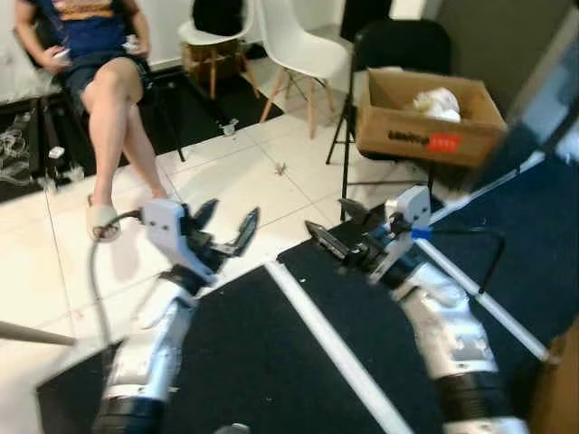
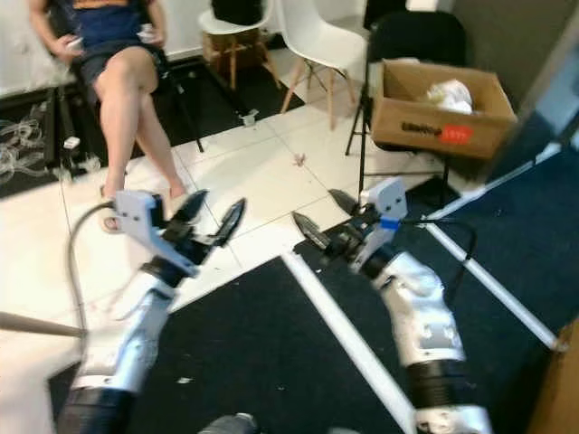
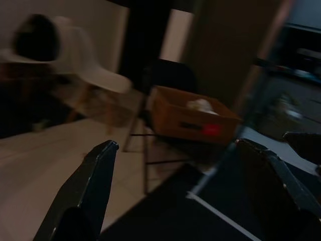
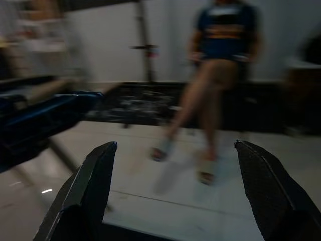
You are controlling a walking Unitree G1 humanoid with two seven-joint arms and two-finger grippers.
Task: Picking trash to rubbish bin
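A: The floor (image 1: pixel 244 163) is showing pale tiles ahead and a black mat (image 1: pixel 271 362) under the robot, with a white stripe (image 1: pixel 335 348) running across it. Where is the trash lying?

B: A small scrap (image 1: pixel 280 168) is sitting on the tiles, ahead of both arms and roughly between them. A caster of the black frame is showing farther off, near the chair legs. The scrap is too small to give a long axis.

A: And the bin?

B: A cardboard box (image 1: pixel 425 117) is resting on a black chair (image 1: pixel 398 54) ahead to the right, already holding something white and crumpled (image 1: pixel 437 102).

A: What are the fingers doing?

B: The left gripper (image 1: pixel 222 226) is hovering with its fingers spread wide and empty; the right gripper (image 1: pixel 339 228) is also standing open, holding nothing. Both are hanging over the mat's edge, well short of the scrap.

A: Which arm is nearer?

B: I judge them about equal; the right is closer to the box.

A: Any obstacles?

B: A seated person (image 1: pixel 99 63) is occupying the left, and white chairs (image 1: pixel 289 45) are standing behind. The tiles between are looking open.
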